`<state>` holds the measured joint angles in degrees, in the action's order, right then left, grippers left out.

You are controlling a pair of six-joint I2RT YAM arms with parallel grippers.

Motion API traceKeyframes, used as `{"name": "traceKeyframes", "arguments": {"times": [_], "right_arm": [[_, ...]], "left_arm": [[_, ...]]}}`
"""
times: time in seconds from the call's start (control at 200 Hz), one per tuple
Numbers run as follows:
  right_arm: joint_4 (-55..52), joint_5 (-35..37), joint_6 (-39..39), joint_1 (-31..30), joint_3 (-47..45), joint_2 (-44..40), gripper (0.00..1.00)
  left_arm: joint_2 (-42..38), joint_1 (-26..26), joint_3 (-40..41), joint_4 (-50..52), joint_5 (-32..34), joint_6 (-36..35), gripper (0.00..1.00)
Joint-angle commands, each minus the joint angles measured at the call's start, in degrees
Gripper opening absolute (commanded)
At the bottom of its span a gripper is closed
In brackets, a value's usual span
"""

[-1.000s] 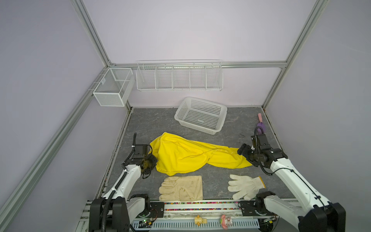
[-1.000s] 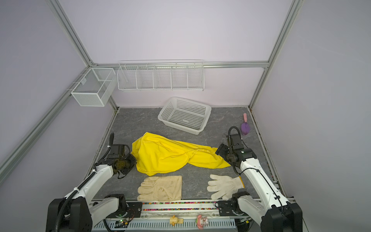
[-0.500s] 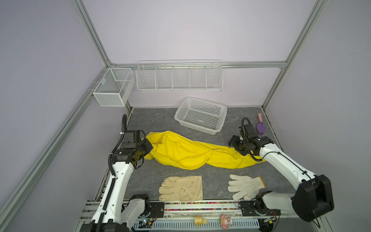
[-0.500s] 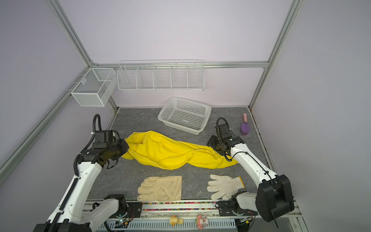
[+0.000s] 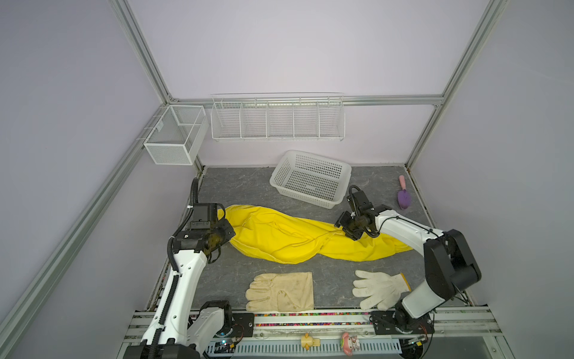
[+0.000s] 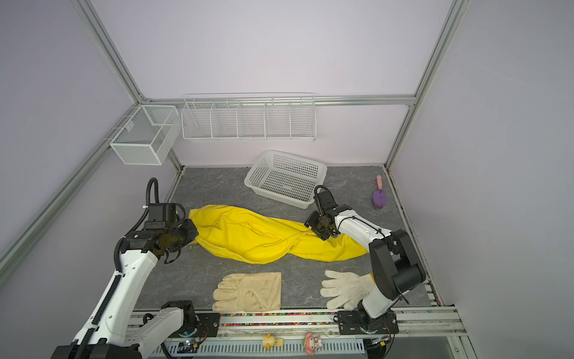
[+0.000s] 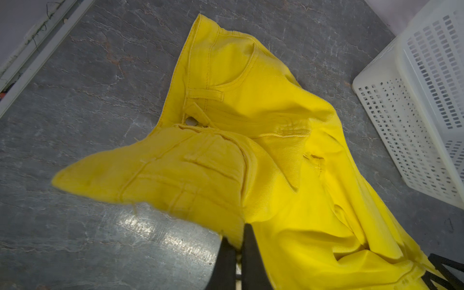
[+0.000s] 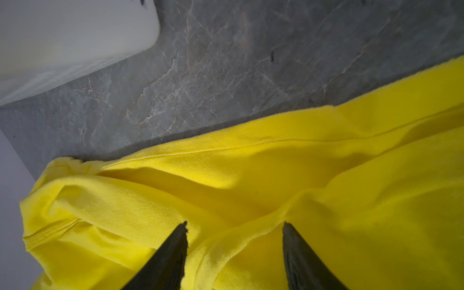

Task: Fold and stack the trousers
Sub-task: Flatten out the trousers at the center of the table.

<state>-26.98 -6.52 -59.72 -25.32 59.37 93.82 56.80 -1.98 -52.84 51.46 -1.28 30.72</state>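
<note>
Raised left end effector (image 7: 237, 233) pinching trousers (image 5: 279, 239), right end effector (image 8: 235, 224) low, spread astride them.

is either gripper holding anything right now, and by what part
The left gripper is shut on the trousers, pinching the waist end. The right gripper holds nothing: its jaws stand open over a fold of a leg.

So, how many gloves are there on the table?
2. The cream leather glove lies at the front middle; the white knitted glove lies apart, to its right. The yellow trousers could hide another.
</note>
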Motion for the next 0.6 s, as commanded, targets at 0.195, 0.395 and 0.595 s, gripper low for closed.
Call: {"name": "traceKeyframes", "arguments": {"times": [0.195, 0.395, 0.595], "right_arm": [[-1.48, 1.33, -4.90, -0.98, -0.06, 2.68, 0.51], [-0.36, 2.11, -4.21, -0.39, 0.62, 4.94, 0.36], [-3.16, 6.98, 1.26, 2.72, 2.68, 1.28, 0.09]], "left_arm": [[0.84, 0.24, 1.86, -1.00, 1.08, -1.72, 0.00], [1.69, 0.28, 2.21, -1.72, 0.55, -2.16, 0.00], [2.20, 0.22, 2.75, -2.98, -0.93, -1.72, 0.00]]}}
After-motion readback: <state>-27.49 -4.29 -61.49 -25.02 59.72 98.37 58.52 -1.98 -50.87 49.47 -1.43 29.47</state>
